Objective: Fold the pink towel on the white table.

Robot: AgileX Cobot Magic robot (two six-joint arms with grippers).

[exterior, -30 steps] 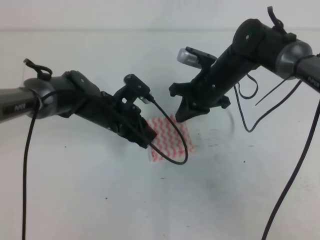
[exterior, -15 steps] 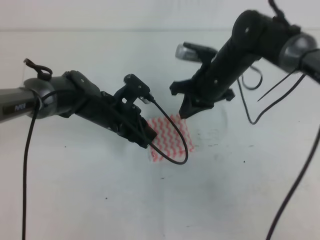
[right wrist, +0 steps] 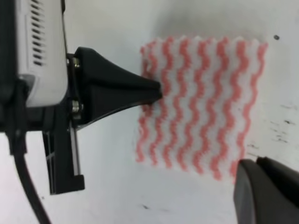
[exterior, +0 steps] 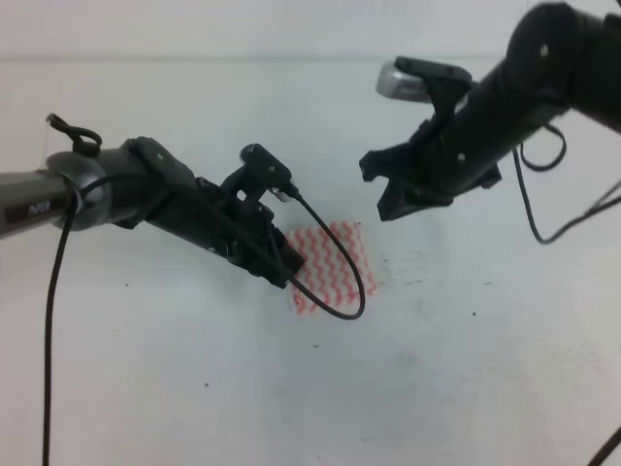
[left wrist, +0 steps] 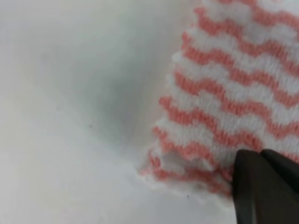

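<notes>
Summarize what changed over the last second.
The right gripper lifted off the towel and pulled back up and to the right, ending clear of it with nothing held. The left gripper stayed at the towel's left edge, and the towel stayed folded in place on the table.

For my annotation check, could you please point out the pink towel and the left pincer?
pink towel [right wrist: 201,100]: right wrist view, middle of the striped cloth.
left pincer [right wrist: 156,91]: right wrist view, tip at the towel's edge.
</notes>
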